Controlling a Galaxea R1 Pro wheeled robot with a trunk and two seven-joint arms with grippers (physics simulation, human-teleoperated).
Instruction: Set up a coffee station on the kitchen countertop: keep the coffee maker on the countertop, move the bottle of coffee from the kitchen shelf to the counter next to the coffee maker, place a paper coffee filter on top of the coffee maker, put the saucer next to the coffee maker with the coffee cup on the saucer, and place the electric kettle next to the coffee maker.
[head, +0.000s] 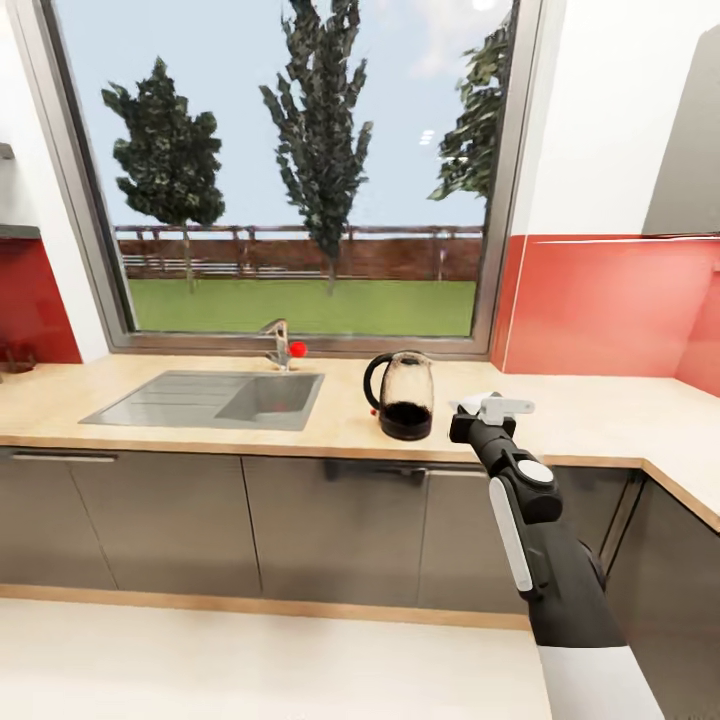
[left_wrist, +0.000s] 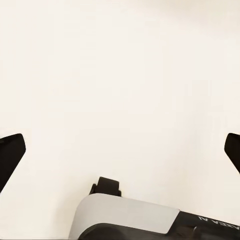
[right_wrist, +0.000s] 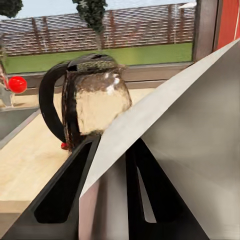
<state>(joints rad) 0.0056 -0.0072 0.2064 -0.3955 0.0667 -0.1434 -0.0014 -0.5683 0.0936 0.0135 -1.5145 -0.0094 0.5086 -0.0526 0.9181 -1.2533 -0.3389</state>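
Right gripper (head: 492, 408) is clamped on the paper coffee filter (right_wrist: 190, 135), right of the electric kettle (head: 403, 394). Left gripper (left_wrist: 120, 150) spread, empty. Filter step underway; coffee maker must be located next.

Left gripper (left_wrist: 120, 150) jaws set wide apart, dark fingertips (left_wrist: 10, 155) at opposite frame edges, over a plain cream surface (left_wrist: 120, 75).

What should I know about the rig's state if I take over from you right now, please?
Right gripper: shut on the paper coffee filter, held over the kitchen countertop just right of the electric kettle.
Left gripper: open, holding nothing, facing a plain pale surface.
Done: kettle stands on the countertop, right of the sink.
Left: filter not yet placed on the coffee maker; the other items are still to be checked.
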